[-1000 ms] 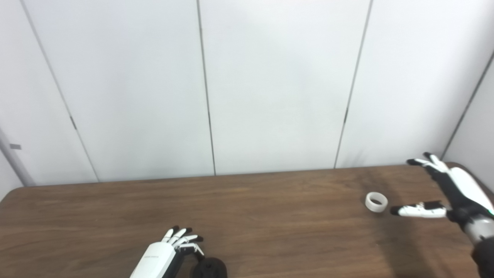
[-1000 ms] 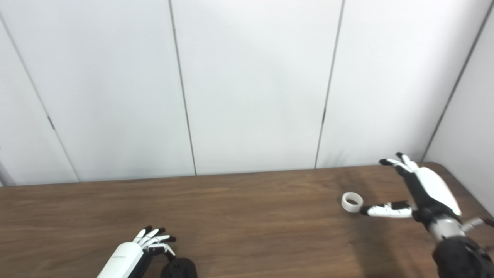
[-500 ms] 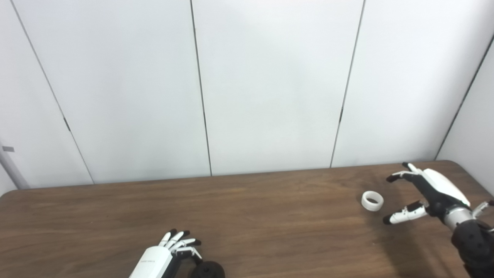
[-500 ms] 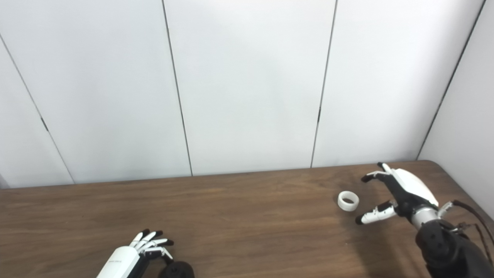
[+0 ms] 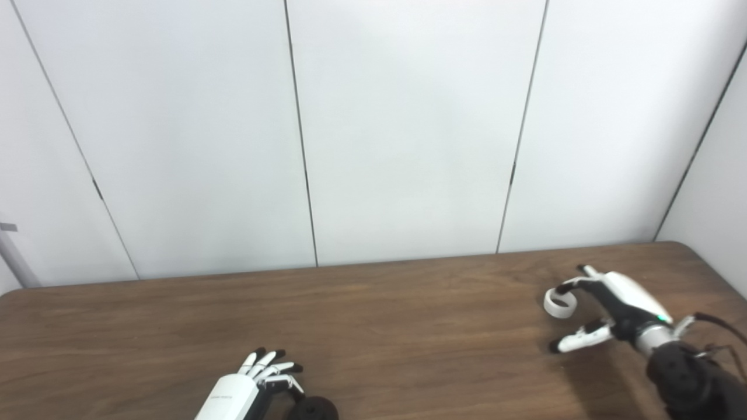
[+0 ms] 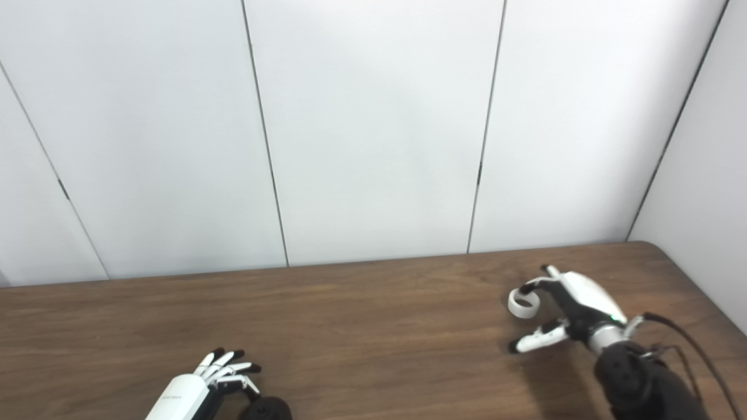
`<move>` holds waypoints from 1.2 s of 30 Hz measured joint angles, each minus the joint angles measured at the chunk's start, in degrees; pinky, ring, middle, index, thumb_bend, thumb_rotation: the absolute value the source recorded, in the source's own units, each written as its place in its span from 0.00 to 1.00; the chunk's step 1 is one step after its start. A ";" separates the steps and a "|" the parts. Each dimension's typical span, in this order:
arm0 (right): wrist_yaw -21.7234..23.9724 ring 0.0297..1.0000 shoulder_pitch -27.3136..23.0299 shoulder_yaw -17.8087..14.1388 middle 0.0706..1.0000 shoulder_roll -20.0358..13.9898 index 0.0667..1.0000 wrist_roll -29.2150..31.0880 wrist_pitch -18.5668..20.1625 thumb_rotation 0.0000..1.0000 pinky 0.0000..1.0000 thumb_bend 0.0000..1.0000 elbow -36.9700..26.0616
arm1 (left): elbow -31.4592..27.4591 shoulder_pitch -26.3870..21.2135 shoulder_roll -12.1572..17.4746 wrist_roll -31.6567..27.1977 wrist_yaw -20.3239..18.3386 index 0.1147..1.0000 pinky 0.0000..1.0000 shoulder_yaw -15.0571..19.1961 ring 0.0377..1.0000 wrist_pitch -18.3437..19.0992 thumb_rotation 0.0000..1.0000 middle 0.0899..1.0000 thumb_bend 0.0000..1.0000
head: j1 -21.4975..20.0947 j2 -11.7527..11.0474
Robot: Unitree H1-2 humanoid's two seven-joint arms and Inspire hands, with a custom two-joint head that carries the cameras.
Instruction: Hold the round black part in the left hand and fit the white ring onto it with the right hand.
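The white ring [image 5: 558, 303] lies flat at the right of the brown table [image 5: 408, 315]. My right hand [image 5: 613, 303] arches over it from the right. Its fingertips [image 5: 565, 287] touch the ring's top rim, while the thumb [image 5: 578, 340] stretches out apart from the ring, nearer me. The round black part [image 5: 313, 408] lies at the table's near edge, cut off by the picture's bottom. My left hand [image 5: 248, 385] rests just left of it with fingers spread, holding nothing.
White wall panels [image 5: 408, 128] rise behind the table's far edge. The table's rounded right corner [image 5: 688, 251] lies just beyond my right hand. A dark cable [image 6: 688, 344] runs along my right forearm.
My right hand has come down and leftward onto the ring, which still lies flat. The camera has shifted slightly. My left hand has stayed by the black part.
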 measured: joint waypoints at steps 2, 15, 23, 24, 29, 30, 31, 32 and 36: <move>-0.12 1.00 -0.07 0.30 1.00 0.17 0.75 -0.01 0.00 0.27 1.00 0.92 0.18 | -0.01 0.01 -0.03 0.01 0.00 0.41 1.00 0.02 0.93 -0.01 0.04 0.79 0.52 | 0.00 0.00; -0.59 1.00 -1.53 0.53 1.00 0.17 0.76 0.19 -0.24 0.26 1.00 0.92 1.78 | -1.54 1.12 -0.05 0.48 -1.04 0.41 1.00 0.57 0.93 0.07 0.04 0.79 0.52 | -0.53 0.35; -0.54 1.00 -1.67 0.86 1.00 0.13 0.75 0.07 -0.22 0.28 1.00 0.92 2.13 | -1.90 1.51 -0.20 0.49 -1.12 0.41 1.00 0.75 0.93 -0.05 0.04 0.79 0.52 | -0.70 -0.09; -0.51 1.00 -1.68 1.00 1.00 0.11 0.75 0.02 -0.22 0.28 1.00 0.92 2.11 | -1.90 1.51 -0.20 0.50 -1.14 0.41 1.00 0.76 0.93 -0.05 0.04 0.79 0.52 | -0.79 -0.09; -0.04 1.00 -1.87 1.19 1.00 -0.24 0.73 -0.36 0.03 0.28 1.00 0.92 1.18 | -1.90 1.50 -0.20 0.51 -1.32 0.41 1.00 0.85 0.93 -0.05 0.04 0.79 0.52 | -0.88 -0.17; 0.37 1.00 -1.90 1.10 1.00 -0.44 0.73 -0.33 0.11 0.28 1.00 0.92 0.29 | -1.90 1.48 -0.20 0.51 -1.35 0.41 1.00 0.87 0.93 -0.07 0.04 0.79 0.52 | -0.88 -0.18; 0.67 1.00 -2.01 0.98 1.00 -0.61 0.72 -0.06 0.15 0.29 1.00 0.92 -0.42 | -1.90 1.48 -0.20 0.50 -1.37 0.41 1.00 0.90 0.93 -0.09 0.04 0.79 0.52 | -0.88 -0.18; 1.10 1.00 -2.26 0.82 1.00 -0.85 0.72 0.38 0.18 0.29 1.00 0.93 -0.90 | -1.88 1.46 -0.20 0.49 -1.39 0.41 1.00 0.92 0.93 -0.10 0.04 0.79 0.52 | -0.97 -0.35; 3.48 1.00 -3.77 -0.46 1.00 -2.68 0.71 1.35 1.34 0.31 1.00 0.95 -3.51 | -1.66 1.31 -0.26 0.47 -1.45 0.41 1.00 0.98 0.93 -0.21 0.04 0.79 0.52 | -0.97 -0.61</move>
